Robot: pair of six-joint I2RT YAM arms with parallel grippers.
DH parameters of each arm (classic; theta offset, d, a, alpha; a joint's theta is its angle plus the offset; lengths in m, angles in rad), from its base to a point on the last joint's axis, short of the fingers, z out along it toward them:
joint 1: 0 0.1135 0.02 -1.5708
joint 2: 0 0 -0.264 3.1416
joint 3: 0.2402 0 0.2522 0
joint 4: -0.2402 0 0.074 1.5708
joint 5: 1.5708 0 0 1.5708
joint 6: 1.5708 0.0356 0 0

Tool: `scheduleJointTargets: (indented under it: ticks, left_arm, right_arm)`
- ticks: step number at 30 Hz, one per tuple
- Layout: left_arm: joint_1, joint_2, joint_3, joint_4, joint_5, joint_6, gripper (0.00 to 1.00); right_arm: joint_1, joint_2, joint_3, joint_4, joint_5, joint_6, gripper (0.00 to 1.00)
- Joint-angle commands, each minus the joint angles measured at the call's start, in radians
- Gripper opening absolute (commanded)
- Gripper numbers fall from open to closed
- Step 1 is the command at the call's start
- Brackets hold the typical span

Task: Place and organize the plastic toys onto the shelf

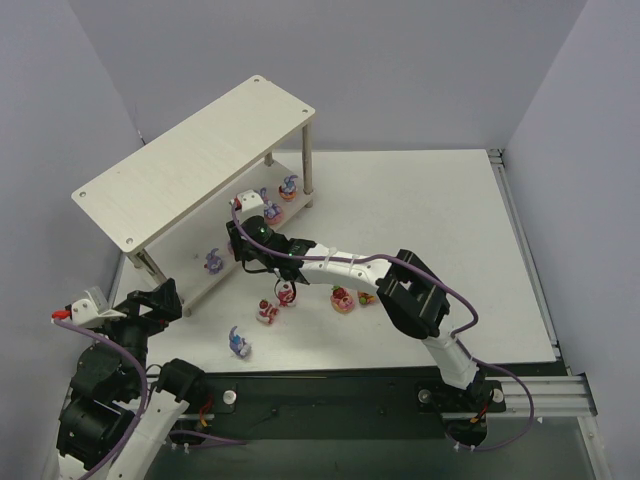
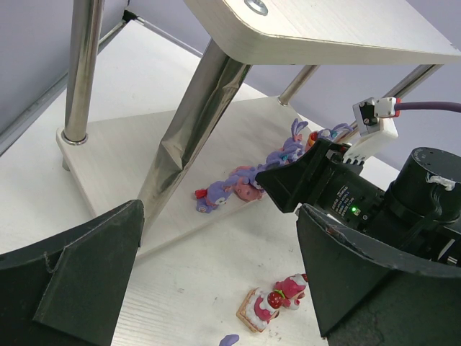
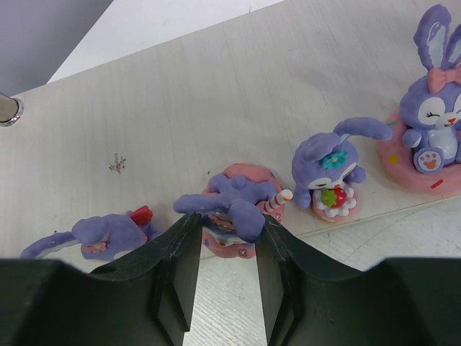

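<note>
The shelf (image 1: 190,165) stands at the back left, its lower board (image 3: 180,108) close under my right wrist. My right gripper (image 3: 229,223) is shut on a purple bunny on a pink base (image 3: 234,205), which rests at the front edge of that board. Beside it on the board are three upright bunnies (image 3: 331,169) (image 3: 432,115) and one lying down (image 3: 101,234). My left gripper (image 2: 216,274) is open and empty, high over the table by the shelf's near leg. A strawberry bear (image 2: 272,303) lies on the table beyond its fingers' reach.
More toys lie on the table in front of the shelf: a purple bunny (image 1: 240,343), strawberry bears (image 1: 268,312) (image 1: 342,299) and an orange-yellow figure (image 1: 366,297). The shelf's metal leg (image 2: 194,122) stands just ahead of my left gripper. My right arm (image 1: 400,285) stretches across the table's middle.
</note>
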Motion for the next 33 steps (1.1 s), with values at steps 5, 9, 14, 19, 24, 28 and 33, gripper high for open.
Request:
scheduleJointTargets:
  ticks: [5,9,14,19,24,28,33]
  left_arm:
    - [0.000,-0.009,0.011,0.005,-0.010,-0.003,0.97]
    - [-0.001,-0.009,0.011,0.005,-0.010,-0.005,0.97]
    - [0.000,-0.007,0.011,0.004,-0.010,-0.005,0.97]
    - [0.000,-0.030,0.011,0.004,-0.010,-0.005,0.97]
    - [0.000,-0.032,0.011,0.004,-0.010,-0.005,0.97]
    - [0.000,-0.032,0.011,0.005,-0.010,-0.005,0.97]
    - [0.000,-0.030,0.011,0.004,-0.010,-0.006,0.97]
  right_arm:
    - [-0.003,0.023,0.041,0.016,-0.031,0.033,0.35]
    - [-0.003,0.025,0.035,0.020,-0.052,0.038,0.34]
    - [-0.003,0.022,0.020,0.043,-0.077,0.038,0.34]
    - [-0.005,0.014,0.000,0.057,-0.074,0.035,0.34]
    - [-0.005,-0.014,-0.031,0.071,-0.052,0.030,0.41]
    - [-0.002,-0.041,-0.060,0.088,-0.034,0.028,0.48]
    - [0.003,-0.078,-0.083,0.103,-0.022,0.015,0.54]
